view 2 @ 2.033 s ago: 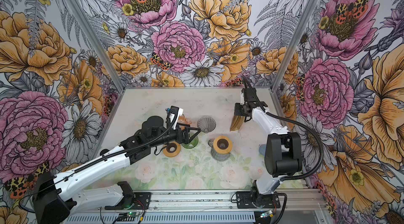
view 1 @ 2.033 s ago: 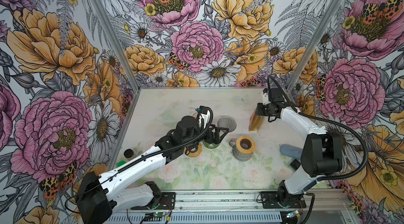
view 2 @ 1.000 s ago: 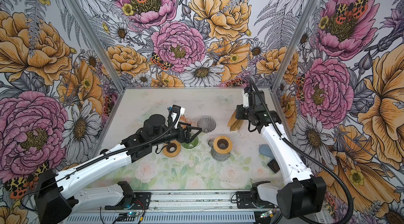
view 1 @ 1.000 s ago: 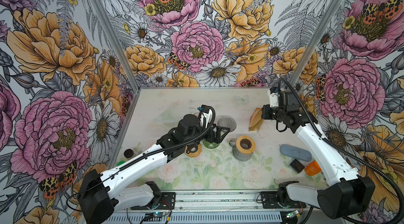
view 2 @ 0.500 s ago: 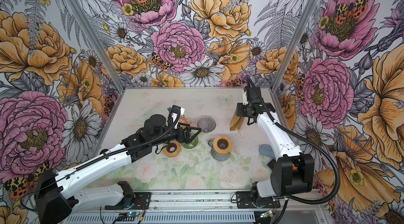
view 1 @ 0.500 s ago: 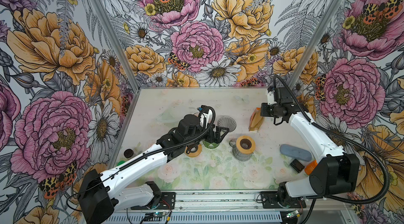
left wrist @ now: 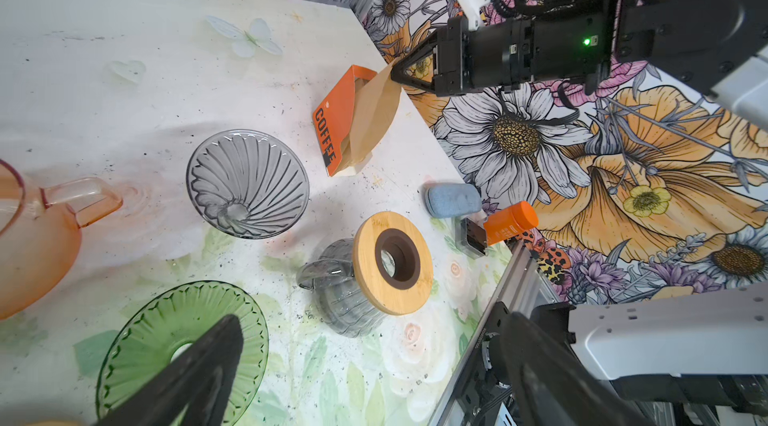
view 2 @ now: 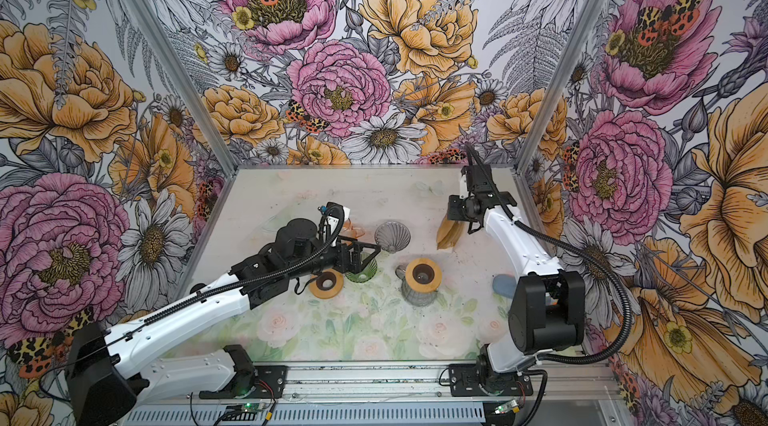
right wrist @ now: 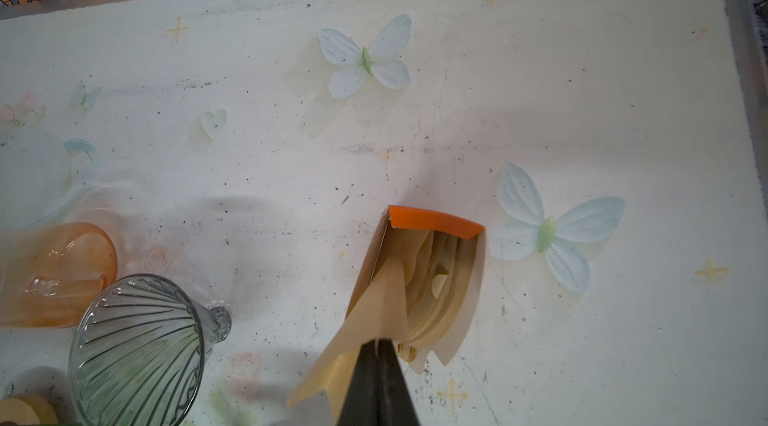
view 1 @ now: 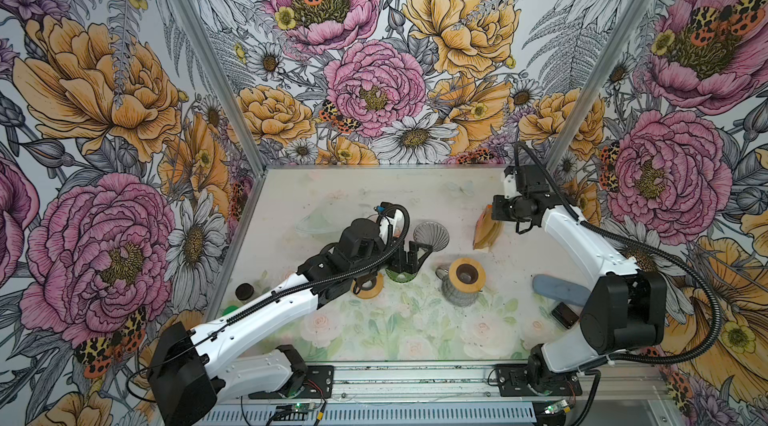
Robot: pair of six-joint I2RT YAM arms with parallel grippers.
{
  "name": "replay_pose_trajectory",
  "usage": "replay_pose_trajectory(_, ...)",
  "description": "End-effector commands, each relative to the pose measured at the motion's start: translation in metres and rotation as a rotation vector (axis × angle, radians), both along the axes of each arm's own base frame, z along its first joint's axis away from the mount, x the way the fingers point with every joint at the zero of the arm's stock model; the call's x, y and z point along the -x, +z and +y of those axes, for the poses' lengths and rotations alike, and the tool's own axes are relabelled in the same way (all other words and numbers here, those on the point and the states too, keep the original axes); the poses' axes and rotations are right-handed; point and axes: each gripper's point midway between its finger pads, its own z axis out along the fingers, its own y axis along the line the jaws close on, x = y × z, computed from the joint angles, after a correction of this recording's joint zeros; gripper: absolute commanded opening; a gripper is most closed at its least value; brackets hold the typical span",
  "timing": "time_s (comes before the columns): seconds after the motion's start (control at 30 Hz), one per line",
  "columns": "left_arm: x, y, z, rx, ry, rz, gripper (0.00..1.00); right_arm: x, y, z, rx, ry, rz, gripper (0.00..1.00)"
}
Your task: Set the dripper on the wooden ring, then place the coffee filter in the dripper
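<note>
The grey ribbed glass dripper sits mid-table. To its right, an orange filter box holds brown paper filters. My right gripper is shut on the edge of one coffee filter, which still hangs partly inside the box. My left gripper is open and holds nothing. It hovers above a green glass dripper, just left of the grey one.
A grey glass carafe with a wooden lid stands in front of the dripper, a wooden ring to its left. An orange glass jug sits behind my left gripper. Near the right wall lie a blue-grey case and an orange bottle.
My right arm's elbow has swung in from the front right while its gripper stayed at the box, shut on the filter. The left arm has not moved.
</note>
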Motion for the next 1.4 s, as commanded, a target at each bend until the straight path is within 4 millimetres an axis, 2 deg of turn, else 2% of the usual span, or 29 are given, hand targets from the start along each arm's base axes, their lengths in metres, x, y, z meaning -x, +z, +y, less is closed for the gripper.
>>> replay_pose_trajectory(0.0,-0.01,0.005,0.01,-0.036,0.056,-0.028,0.99,-0.013,0.005,-0.003,-0.006,-0.006,-0.035,0.03)
replay_pose_trajectory(0.17,-0.017,-0.02,0.03,-0.097,0.122,0.034,0.99,-0.013,0.0,-0.008,0.018,-0.03,-0.029,0.08)
replay_pose_trajectory(0.27,-0.019,-0.028,0.045,-0.107,0.16,0.069,0.98,-0.013,0.001,-0.011,0.03,-0.039,-0.033,0.14)
replay_pose_trajectory(0.33,-0.018,-0.032,0.051,-0.106,0.171,0.089,0.98,-0.011,0.006,-0.011,0.028,-0.045,-0.045,0.19)
replay_pose_trajectory(0.4,-0.018,-0.036,0.058,-0.119,0.199,0.105,0.98,-0.009,0.013,-0.01,0.015,-0.05,-0.063,0.29)
replay_pose_trajectory(0.53,-0.018,-0.048,0.066,-0.148,0.227,0.144,0.96,0.001,0.028,-0.006,-0.014,-0.052,-0.102,0.39)
replay_pose_trajectory(0.6,-0.017,-0.054,0.068,-0.154,0.233,0.163,0.96,0.006,0.036,-0.008,-0.03,-0.08,-0.122,0.54)
replay_pose_trajectory(0.63,-0.017,-0.055,0.069,-0.154,0.232,0.165,0.96,0.009,0.04,-0.008,-0.041,-0.096,-0.132,0.65)
replay_pose_trajectory(0.7,-0.018,-0.057,0.072,-0.161,0.241,0.173,0.96,0.016,0.052,-0.008,-0.086,-0.14,-0.156,0.94)
replay_pose_trajectory(0.73,-0.019,-0.059,0.073,-0.165,0.244,0.178,0.97,0.021,0.057,-0.006,-0.104,-0.142,-0.168,0.99)
replay_pose_trajectory(0.9,-0.022,-0.063,0.077,-0.166,0.252,0.206,0.98,0.045,0.076,-0.009,-0.167,-0.194,-0.246,1.0)
replay_pose_trajectory(1.07,-0.036,-0.061,0.068,-0.176,0.246,0.213,0.99,0.062,0.09,0.013,-0.274,-0.096,-0.332,1.0)
replay_pose_trajectory(1.2,-0.056,-0.066,0.057,-0.188,0.264,0.262,0.99,0.07,0.085,0.015,-0.284,-0.103,-0.281,0.99)
replay_pose_trajectory(1.37,-0.082,-0.072,0.037,-0.177,0.263,0.327,0.97,0.081,0.079,0.03,-0.347,-0.047,-0.237,1.0)
